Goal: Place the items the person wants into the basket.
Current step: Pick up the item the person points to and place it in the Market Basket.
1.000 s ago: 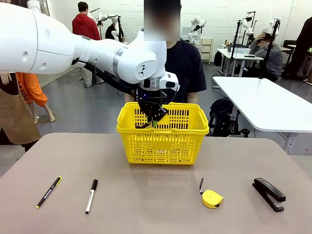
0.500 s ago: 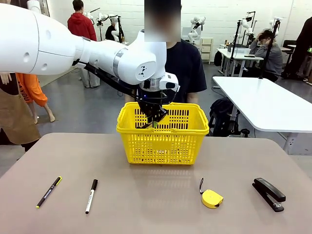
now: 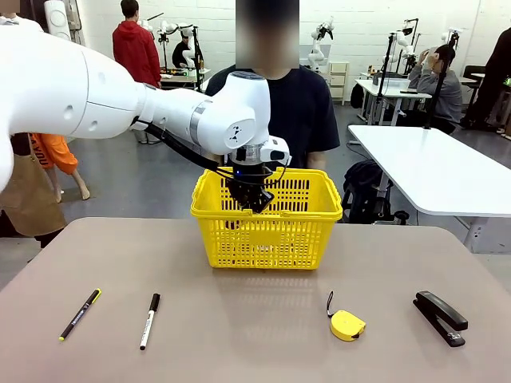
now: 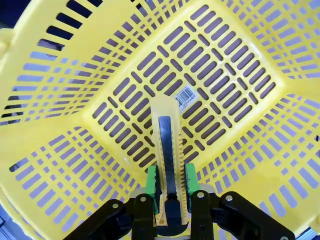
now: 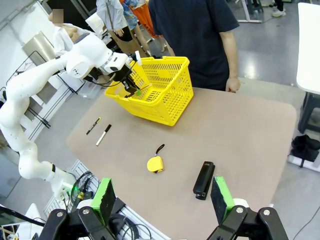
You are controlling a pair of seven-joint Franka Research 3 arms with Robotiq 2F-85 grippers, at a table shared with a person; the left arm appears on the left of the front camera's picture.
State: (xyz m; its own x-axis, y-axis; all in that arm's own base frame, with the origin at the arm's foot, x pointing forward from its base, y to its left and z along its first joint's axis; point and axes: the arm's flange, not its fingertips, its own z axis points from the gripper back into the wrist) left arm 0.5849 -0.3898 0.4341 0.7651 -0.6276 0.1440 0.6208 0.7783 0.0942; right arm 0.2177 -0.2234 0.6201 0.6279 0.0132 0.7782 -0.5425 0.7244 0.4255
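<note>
The yellow basket (image 3: 267,231) stands at the table's far middle, in front of the person (image 3: 299,104) in a dark shirt. My left gripper (image 3: 251,199) hangs just inside its rim. In the left wrist view the gripper (image 4: 171,182) has its green pads against a yellow-and-black utility knife (image 4: 167,135), which points down at the basket floor (image 4: 225,80). The yellow tape measure (image 3: 347,325) and the black stapler (image 3: 441,316) lie on the table at the near right. My right gripper (image 5: 162,200) is open high over the near edge, far from the stapler (image 5: 204,180) and the tape measure (image 5: 155,163).
A black pen and a white pen lie at the near left of the brown table (image 3: 255,351). A white table (image 3: 439,171) stands off to the right. The person's hand (image 5: 231,84) rests at the table's far edge.
My left gripper has sunk a little deeper into the basket with the knife, and the arm has dropped slightly. The tape measure, stapler and pens have not moved.
</note>
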